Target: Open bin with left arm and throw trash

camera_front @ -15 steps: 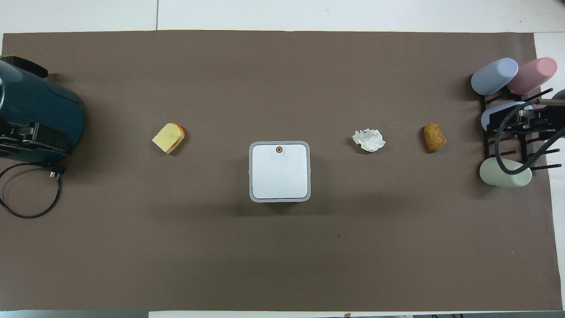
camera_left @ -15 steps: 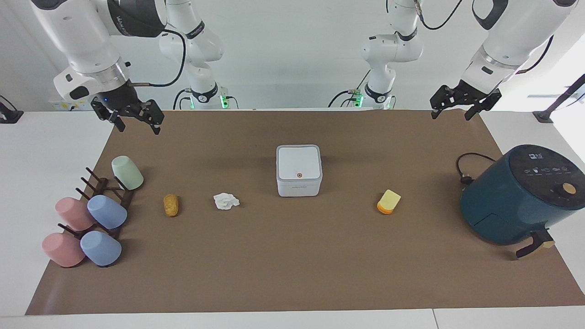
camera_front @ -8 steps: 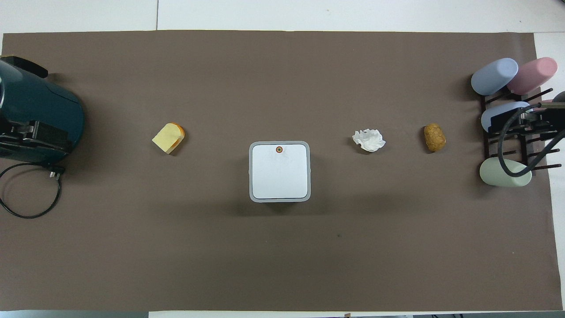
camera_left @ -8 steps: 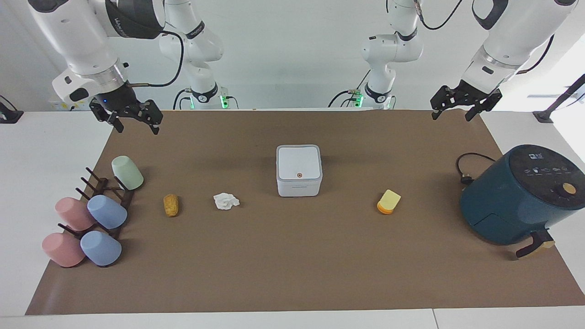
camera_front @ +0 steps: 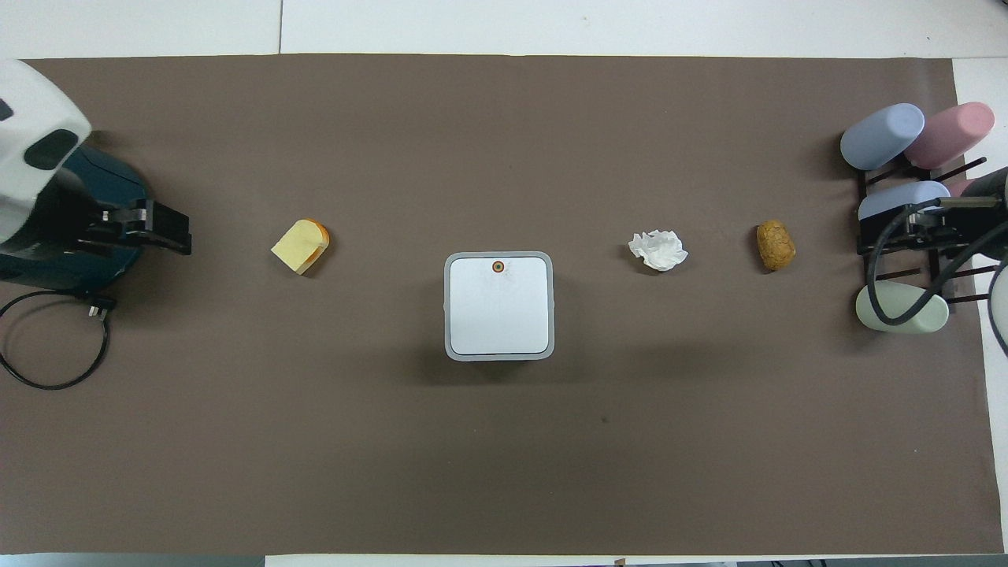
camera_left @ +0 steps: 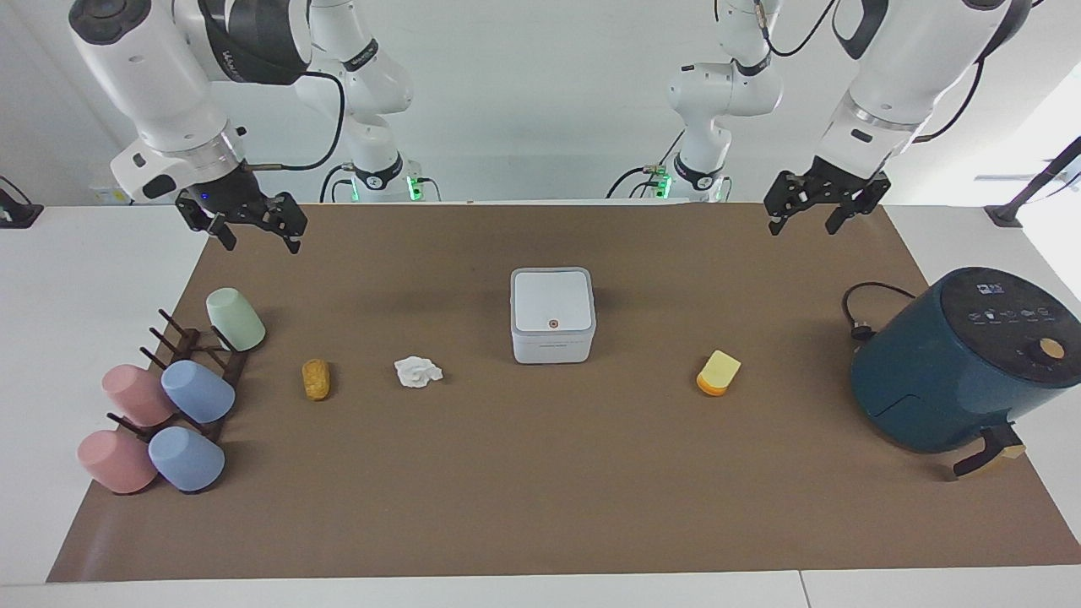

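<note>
The white bin [camera_left: 552,314] [camera_front: 498,305] stands mid-table with its lid shut and the orange-ringed button [camera_front: 498,267] on the lid's edge farthest from the robots. Three bits of trash lie on the mat: a golden-brown lump [camera_left: 316,379] [camera_front: 776,245], a white paper wad [camera_left: 418,371] [camera_front: 658,250] and a yellow wedge [camera_left: 719,372] [camera_front: 300,246]. My left gripper [camera_left: 802,226] [camera_front: 161,234] hangs open high over the mat at the left arm's end, holding nothing. My right gripper [camera_left: 260,242] [camera_front: 917,227] hangs open and holding nothing over the mat by the cup rack.
A dark teal air fryer [camera_left: 963,359] [camera_front: 71,228] with its black cable [camera_left: 870,308] stands at the left arm's end. A rack with several pastel cups [camera_left: 169,397] [camera_front: 906,181] sits at the right arm's end. A brown mat [camera_left: 540,490] covers the table.
The left arm has swung in toward the middle of the table, and its gripper now shows past the air fryer in the overhead view. The right gripper has shifted slightly.
</note>
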You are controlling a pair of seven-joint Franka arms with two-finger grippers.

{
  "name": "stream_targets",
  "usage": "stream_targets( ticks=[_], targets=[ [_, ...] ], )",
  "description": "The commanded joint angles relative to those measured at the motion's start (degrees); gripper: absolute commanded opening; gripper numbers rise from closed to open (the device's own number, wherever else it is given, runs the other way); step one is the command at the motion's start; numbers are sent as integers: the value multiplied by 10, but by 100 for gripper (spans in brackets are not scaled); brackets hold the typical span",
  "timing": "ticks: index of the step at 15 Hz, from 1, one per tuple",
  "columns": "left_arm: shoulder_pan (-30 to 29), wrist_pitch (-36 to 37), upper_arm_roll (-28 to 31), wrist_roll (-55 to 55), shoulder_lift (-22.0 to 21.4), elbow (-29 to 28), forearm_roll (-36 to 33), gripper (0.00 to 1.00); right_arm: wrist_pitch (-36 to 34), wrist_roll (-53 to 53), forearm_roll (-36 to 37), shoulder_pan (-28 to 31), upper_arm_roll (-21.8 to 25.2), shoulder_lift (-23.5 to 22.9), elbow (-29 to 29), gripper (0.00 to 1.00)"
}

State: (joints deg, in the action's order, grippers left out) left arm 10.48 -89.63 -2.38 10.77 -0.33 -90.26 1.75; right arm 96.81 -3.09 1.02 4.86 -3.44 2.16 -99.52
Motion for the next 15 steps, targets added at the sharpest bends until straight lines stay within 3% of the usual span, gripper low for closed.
stream_targets(
  ticks=[1, 3, 6, 9, 13, 15],
  targets=[
    [70, -63, 5, 121, 29, -11, 24, 2, 77, 18, -6, 5, -2, 31, -81, 100],
    [118, -106, 5, 187, 68, -5, 34, 0, 129, 23, -8, 4, -3, 24, -111, 100],
    [192, -176, 5, 260, 128, 6, 37, 0, 209, 26, -25, 4, -3, -24, -132, 100],
    [234, -233, 5, 269, 171, -7, 41, 0, 281, 55, -24, 0, -2, -73, -140, 100],
    [249, -281, 5, 269, 176, -41, 54, 0, 419, 144, -24, -1, -2, -80, -225, 100],
    [252, -306, 5, 282, 176, -57, 55, 0, 433, 181, -23, 5, -1, -96, -233, 100]
  ],
)
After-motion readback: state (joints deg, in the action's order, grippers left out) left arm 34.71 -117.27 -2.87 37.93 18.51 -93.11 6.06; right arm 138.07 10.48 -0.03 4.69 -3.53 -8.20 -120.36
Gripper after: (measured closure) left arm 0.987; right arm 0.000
